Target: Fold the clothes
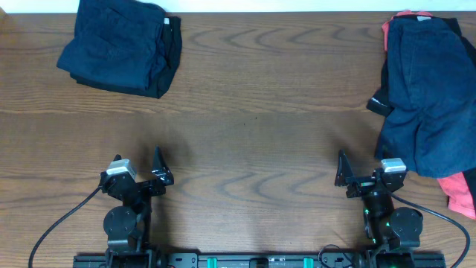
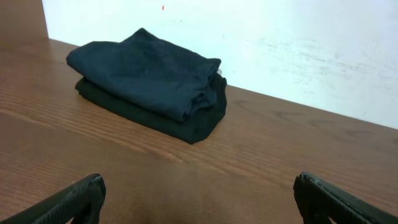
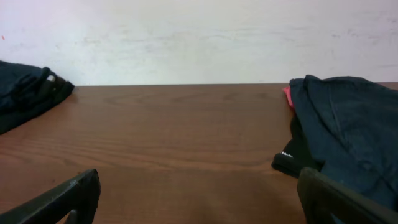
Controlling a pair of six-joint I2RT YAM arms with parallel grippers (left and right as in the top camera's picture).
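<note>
A folded stack of dark navy and black clothes point(image 1: 123, 46) lies at the table's far left; it also shows in the left wrist view point(image 2: 149, 81) and at the left edge of the right wrist view point(image 3: 25, 90). An unfolded pile of navy shorts point(image 1: 431, 89) lies at the far right over a black garment point(image 1: 378, 104) and a coral-pink one point(image 1: 460, 190); the pile also shows in the right wrist view point(image 3: 348, 130). My left gripper point(image 1: 158, 170) is open and empty near the front edge. My right gripper point(image 1: 349, 175) is open and empty, just left of the pile.
The brown wooden table point(image 1: 253, 112) spans the view, with a white wall behind it point(image 3: 199, 37). Cables run from both grippers to the front edge.
</note>
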